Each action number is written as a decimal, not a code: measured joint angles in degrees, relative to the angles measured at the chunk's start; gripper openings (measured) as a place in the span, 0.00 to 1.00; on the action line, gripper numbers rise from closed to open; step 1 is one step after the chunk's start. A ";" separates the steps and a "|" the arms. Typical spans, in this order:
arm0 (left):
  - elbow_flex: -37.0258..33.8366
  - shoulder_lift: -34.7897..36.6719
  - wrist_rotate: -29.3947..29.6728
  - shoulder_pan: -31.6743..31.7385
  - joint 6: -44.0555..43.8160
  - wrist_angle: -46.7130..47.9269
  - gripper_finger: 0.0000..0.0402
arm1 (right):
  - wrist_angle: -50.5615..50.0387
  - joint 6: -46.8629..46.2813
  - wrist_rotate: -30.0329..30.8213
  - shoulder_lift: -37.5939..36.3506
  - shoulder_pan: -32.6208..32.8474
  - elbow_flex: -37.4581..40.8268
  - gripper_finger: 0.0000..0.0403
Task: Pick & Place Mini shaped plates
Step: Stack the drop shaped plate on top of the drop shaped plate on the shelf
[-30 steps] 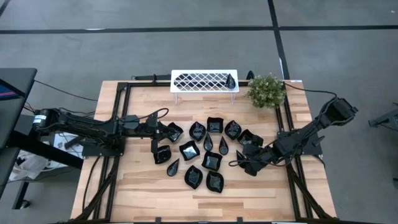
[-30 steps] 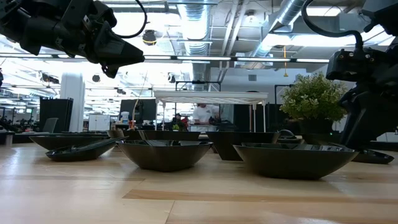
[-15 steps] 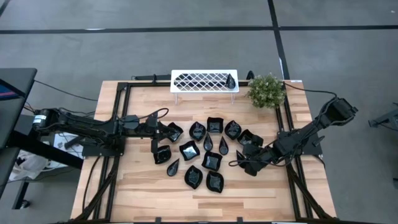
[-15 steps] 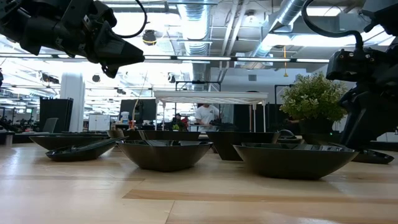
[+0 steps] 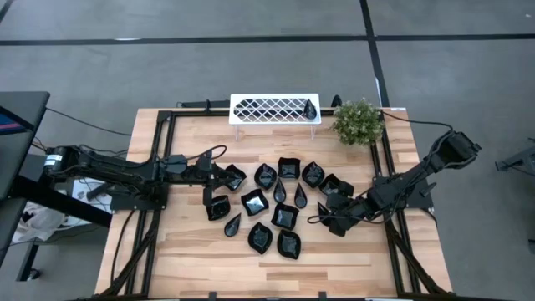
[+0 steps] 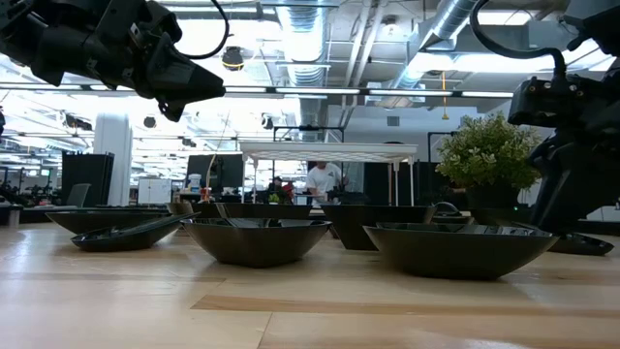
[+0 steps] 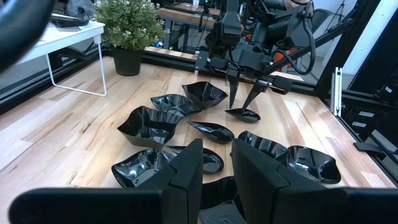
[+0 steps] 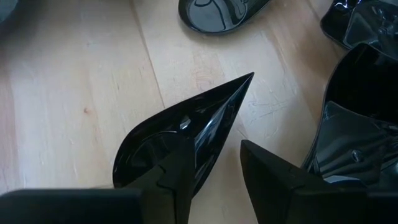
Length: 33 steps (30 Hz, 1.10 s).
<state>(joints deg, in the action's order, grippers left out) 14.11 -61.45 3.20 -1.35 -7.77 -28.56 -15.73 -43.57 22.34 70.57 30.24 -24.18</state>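
Barely begun, I'd say: one dish sits in the white rack (image 5: 274, 109), the other mini shaped plates (image 5: 276, 209) crowd the table (image 5: 192, 251), the right gripper (image 8: 214, 165) slightly parted over a teardrop plate (image 8: 186, 140), the left gripper (image 7: 214, 168) narrowly parted, empty

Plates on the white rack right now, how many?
1: a teardrop plate at the right end of the rack, beside the plant. All other plates lie on the table.

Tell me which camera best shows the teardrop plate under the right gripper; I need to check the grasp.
The right wrist view: the teardrop plate fills it, between the open right gripper fingers. The left wrist view shows it small; the high view barely, the low view not clearly.
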 joint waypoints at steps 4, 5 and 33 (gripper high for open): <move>0.00 0.00 0.00 -0.02 0.00 0.00 0.22 | 0.00 0.00 -0.01 0.00 0.11 0.00 0.31; 0.00 -0.02 0.00 0.00 0.00 0.00 0.22 | 0.00 0.00 0.00 0.00 0.11 0.00 0.31; 0.00 0.00 0.00 0.00 -0.02 0.00 0.22 | -0.11 1.75 -0.01 0.02 0.11 0.00 0.21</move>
<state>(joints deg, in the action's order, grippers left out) 14.11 -61.45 3.20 -1.35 -7.79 -28.56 -15.84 -41.82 22.33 70.59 30.35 -24.18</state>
